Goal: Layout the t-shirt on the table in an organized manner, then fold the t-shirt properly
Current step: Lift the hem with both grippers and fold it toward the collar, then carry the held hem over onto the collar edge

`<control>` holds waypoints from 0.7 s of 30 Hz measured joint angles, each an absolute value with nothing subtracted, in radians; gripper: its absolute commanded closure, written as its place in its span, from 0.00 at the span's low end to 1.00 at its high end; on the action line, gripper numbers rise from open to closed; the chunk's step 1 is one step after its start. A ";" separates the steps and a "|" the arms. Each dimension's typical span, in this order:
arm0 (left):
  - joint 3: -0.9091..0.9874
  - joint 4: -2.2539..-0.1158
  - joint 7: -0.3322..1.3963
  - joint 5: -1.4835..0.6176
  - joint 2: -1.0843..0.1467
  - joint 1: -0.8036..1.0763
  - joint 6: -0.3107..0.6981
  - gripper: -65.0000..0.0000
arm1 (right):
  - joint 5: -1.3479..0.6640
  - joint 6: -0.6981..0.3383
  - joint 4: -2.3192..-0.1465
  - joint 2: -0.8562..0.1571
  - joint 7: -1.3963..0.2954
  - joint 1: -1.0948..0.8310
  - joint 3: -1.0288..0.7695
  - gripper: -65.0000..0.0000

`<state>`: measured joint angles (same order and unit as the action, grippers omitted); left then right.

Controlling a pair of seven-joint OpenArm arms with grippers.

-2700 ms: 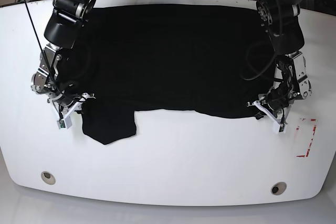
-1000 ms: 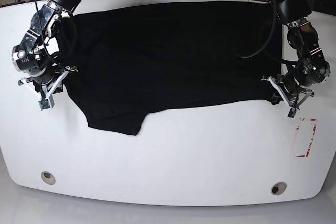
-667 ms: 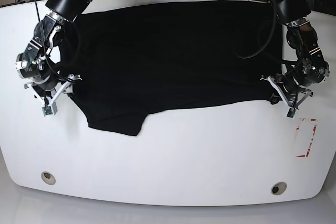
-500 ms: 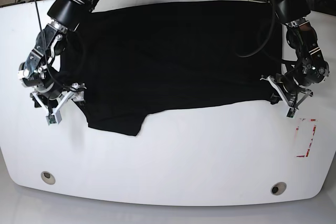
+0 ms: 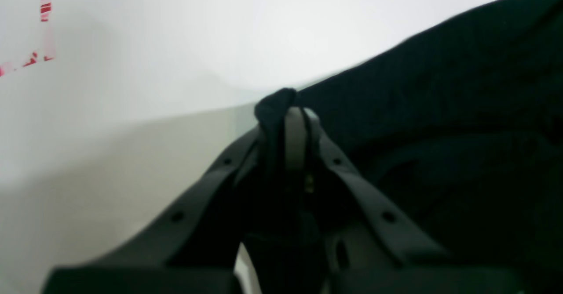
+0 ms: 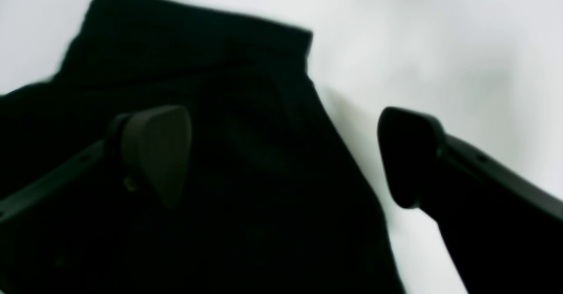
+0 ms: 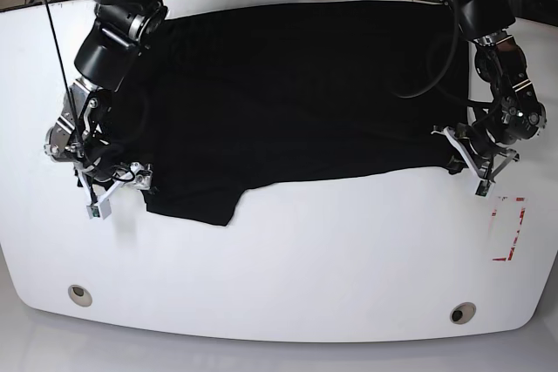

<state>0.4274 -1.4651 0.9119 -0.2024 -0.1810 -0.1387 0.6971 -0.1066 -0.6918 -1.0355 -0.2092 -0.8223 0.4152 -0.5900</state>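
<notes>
White bench (image 7: 288, 250) bearing the black t-shirt (image 7: 288, 93) spread across its twelve-o'clock half; left hand (image 7: 462, 158), at three o'clock, pinches the hem taut for flattening, while right hand (image 7: 118, 182), at nine o'clock, gapes empty above the sleeve.

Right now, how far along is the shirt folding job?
Done: the t-shirt lies spread, mostly flat, on the table. In hand: the left gripper is shut on a bunched bit of the hem, while the right gripper stands open over the sleeve with nothing in it. Left: the sleeve corner looks uneven, and no fold has been made yet.
</notes>
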 measured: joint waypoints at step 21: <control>0.427 -1.465 0.912 -0.202 -0.184 -0.139 0.697 0.98 | -0.113 -0.693 -0.918 -0.177 -0.759 0.454 -0.588 0.00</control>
